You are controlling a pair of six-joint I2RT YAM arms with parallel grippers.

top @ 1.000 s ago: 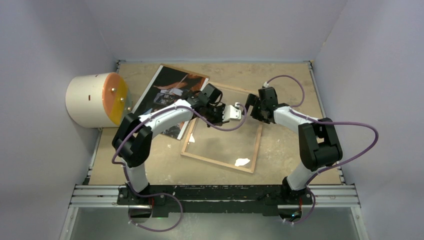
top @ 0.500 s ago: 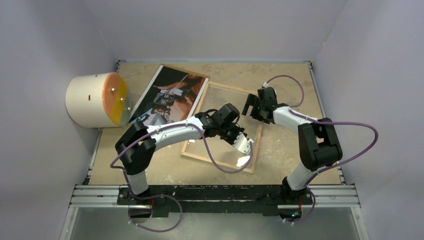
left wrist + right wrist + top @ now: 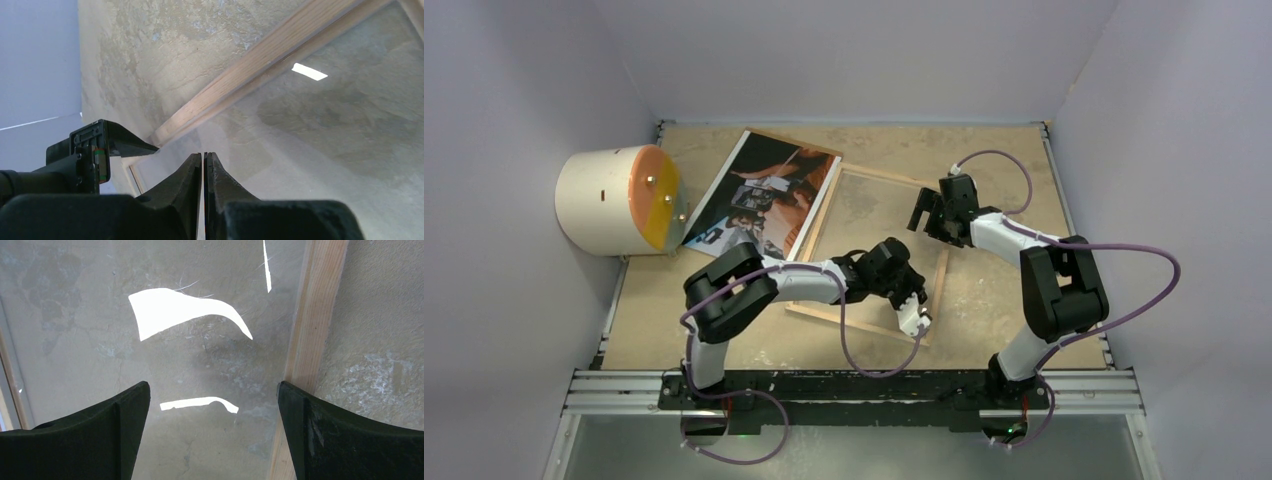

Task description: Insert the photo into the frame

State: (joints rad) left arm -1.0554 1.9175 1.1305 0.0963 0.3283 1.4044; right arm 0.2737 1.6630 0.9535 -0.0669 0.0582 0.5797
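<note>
While the frame (image 3: 884, 178) lies flat in the middle of the table (image 3: 1009, 150), wood side up, the photo (image 3: 769, 190) is out at eleven o'clock, picture side up, its right edge running right along the frame's nine o'clock rail, so it's beside the frame and not in it. Over to the left arm: it's stretched low across the frame, and the left gripper (image 3: 921, 320) is down at the five o'clock corner. From the left wrist view, that gripper (image 3: 204, 156) has its two fingers pressed together with nothing seen between them, tips pointing at the glass just inside the wooden rail; whether they touch the pane, I can't tell. Now the right gripper (image 3: 926, 215) sits over the frame's two o'clock side, and the right wrist view shows it (image 3: 211, 387) spread wide, holding nothing. One finger (image 3: 100, 440) is above the glass, the other (image 3: 350, 440) has its tip over the wooden rail. Bright reflections gleam on the pane. At nine o'clock, against the wall, a white drum (image 3: 609, 200) with an orange face rests beside the photo.
</note>
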